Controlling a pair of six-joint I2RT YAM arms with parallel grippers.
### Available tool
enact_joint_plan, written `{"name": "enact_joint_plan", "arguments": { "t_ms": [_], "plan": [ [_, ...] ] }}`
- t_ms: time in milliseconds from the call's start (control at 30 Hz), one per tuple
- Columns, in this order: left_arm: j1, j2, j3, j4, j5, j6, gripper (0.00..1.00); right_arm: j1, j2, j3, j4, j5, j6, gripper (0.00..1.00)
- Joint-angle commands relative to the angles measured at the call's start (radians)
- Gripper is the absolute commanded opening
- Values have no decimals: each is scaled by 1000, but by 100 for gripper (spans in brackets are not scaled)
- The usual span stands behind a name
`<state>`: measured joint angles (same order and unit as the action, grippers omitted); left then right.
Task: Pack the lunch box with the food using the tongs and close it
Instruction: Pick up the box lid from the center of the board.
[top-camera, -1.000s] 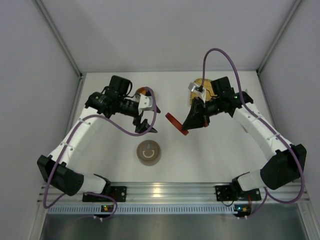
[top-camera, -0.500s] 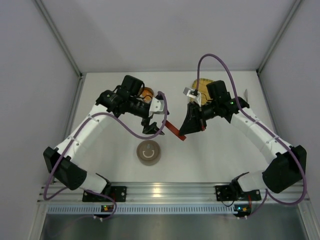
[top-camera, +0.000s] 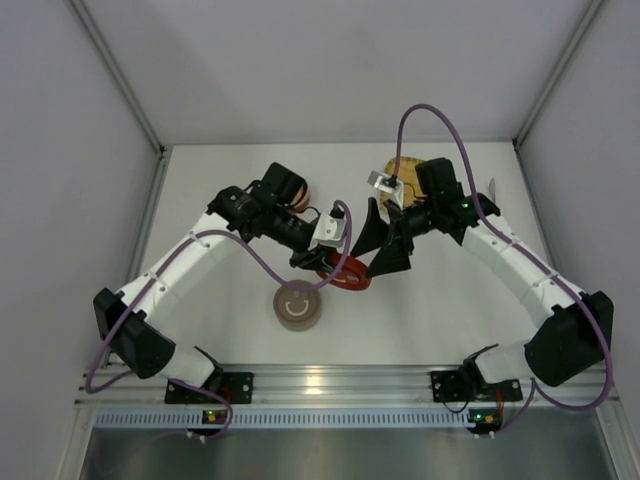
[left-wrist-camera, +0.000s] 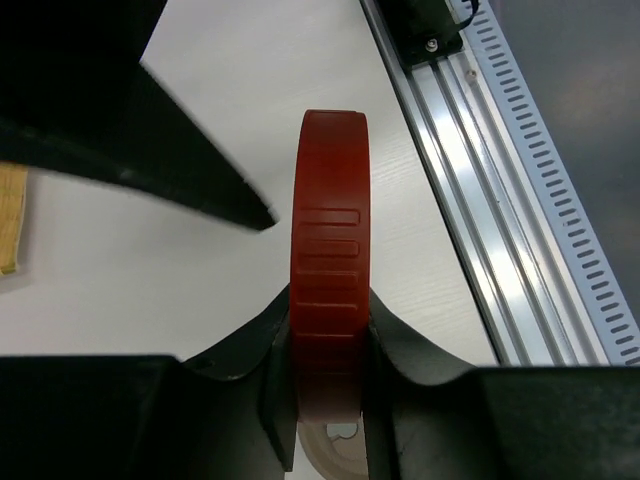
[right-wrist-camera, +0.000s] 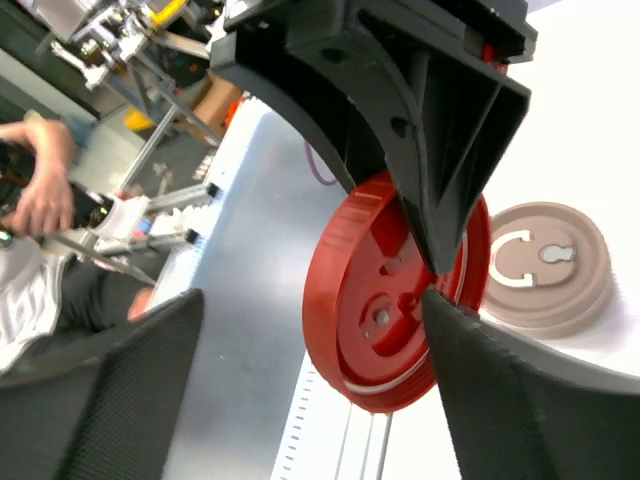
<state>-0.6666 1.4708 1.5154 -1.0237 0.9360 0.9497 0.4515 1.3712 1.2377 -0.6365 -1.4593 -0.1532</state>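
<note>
Handover in mid-air. Left pincer (left-wrist-camera: 326, 340) clenched on the rim of red lid (left-wrist-camera: 328, 250), held on edge above worktop (top-camera: 450, 310), near tan disc (top-camera: 298, 305). Right pincer (right-wrist-camera: 312, 300) spread, straddling the lid. Risks: the narrow rim grip may let the lid pivot or slip, and the right fingers could snag it on withdrawal and knock it loose.

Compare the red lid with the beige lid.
The red lid is bright red; the beige lid is pale tan with a white smiley mark. The red lid is tilted, clamped in the left gripper; the beige lid lies flat on the table. Both are round.
</note>
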Motion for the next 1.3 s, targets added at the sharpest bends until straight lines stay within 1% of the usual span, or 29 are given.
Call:
{"name": "enact_joint_plan", "arguments": {
  "t_ms": [0, 33, 67, 100, 133, 167, 200, 267, 333, 367, 433, 467, 500, 533, 567, 600, 633, 700, 767, 800, 833, 900, 933, 1000, 1033, 1133, 1200, 1233, 1267],
  "plan": [
    [-2, -32, -11, 54, 3, -77, 0, -39, -6, 35, 20, -29, -66, 95],
    [-2, -39, -14, 54, 3, -89, 0, -51, -1, 54, -100, 8, -125, 99],
    [-2, -40, -17, 54, 3, -121, 0, -68, 21, 110, -189, 42, -205, 99],
    [-2, -40, -14, 51, 3, -133, 0, -68, 35, 152, -297, 80, -403, 99],
    [-2, -34, -12, 50, 0, -149, 0, -65, 52, 190, -504, 143, -501, 100],
    [-2, -26, -8, 57, -12, -217, 0, -59, 89, 248, -575, 164, -575, 99],
    [-2, -15, 2, 72, -43, -248, 0, -59, 104, 267, -630, 174, -661, 99],
    [-2, 35, 49, 41, -52, -264, 0, -57, 138, 295, -751, 168, -751, 99],
    [-2, 74, 80, -10, -43, -273, 0, -53, 149, 290, -778, 169, -769, 99],
    [-2, 97, 89, -15, -40, -297, 0, -50, 149, 272, -749, 175, -761, 99],
    [-2, 111, 97, 6, -34, -322, 0, -45, 125, 234, -663, 209, -662, 100],
    [-2, 111, 94, 32, -40, -372, 0, -42, 106, 182, -607, 224, -616, 99],
    [-2, 109, 85, 78, -46, -397, 0, -39, 85, 151, -475, 259, -514, 99],
    [-2, 109, 81, 94, -49, -416, 0, -37, 34, 120, -404, 278, -462, 99],
    [-2, 109, 81, 106, -48, -448, 0, -36, 10, 61, -337, 293, -410, 99],
    [-2, 114, 81, 120, -46, -465, 0, -31, -10, 37, -243, 312, -343, 99],
    [-2, 118, 86, 138, -49, -482, 0, -30, -35, 23, -224, 316, -327, 99],
    [-2, 123, 94, 149, -55, -511, 0, -17, -34, 19, -221, 324, -324, 100],
    [-2, 122, 94, 177, -57, -532, 0, -10, -14, 25, -262, 329, -353, 95],
    [-2, 120, 92, 188, -51, -539, 0, -10, -11, 23, -267, 326, -358, 92],
    [-2, 118, 92, 197, -46, -545, 0, -10, -6, 19, -266, 321, -359, 85],
    [-2, 120, 92, 209, -28, -558, 0, -10, -3, 6, -246, 294, -345, 78],
    [-2, 121, 94, 209, -20, -562, 0, -10, -4, 3, -235, 281, -338, 70],
    [-2, 121, 91, 209, -11, -560, 0, -8, -7, -6, -192, 264, -307, 66],
    [-2, 120, 89, 211, -5, -560, 0, -10, -11, -10, -180, 261, -299, 60],
    [-2, 109, 75, 226, 7, -566, 0, -7, -9, -21, -126, 237, -263, 51],
    [-1, 97, 62, 244, 12, -574, 0, -7, -6, -24, -95, 211, -230, 47],
    [-1, 94, 55, 254, 17, -583, 0, -7, 0, -24, -89, 203, -226, 37],
    [-1, 89, 48, 260, 17, -586, 0, -7, 6, -23, -88, 197, -221, 31]
  ]
}}
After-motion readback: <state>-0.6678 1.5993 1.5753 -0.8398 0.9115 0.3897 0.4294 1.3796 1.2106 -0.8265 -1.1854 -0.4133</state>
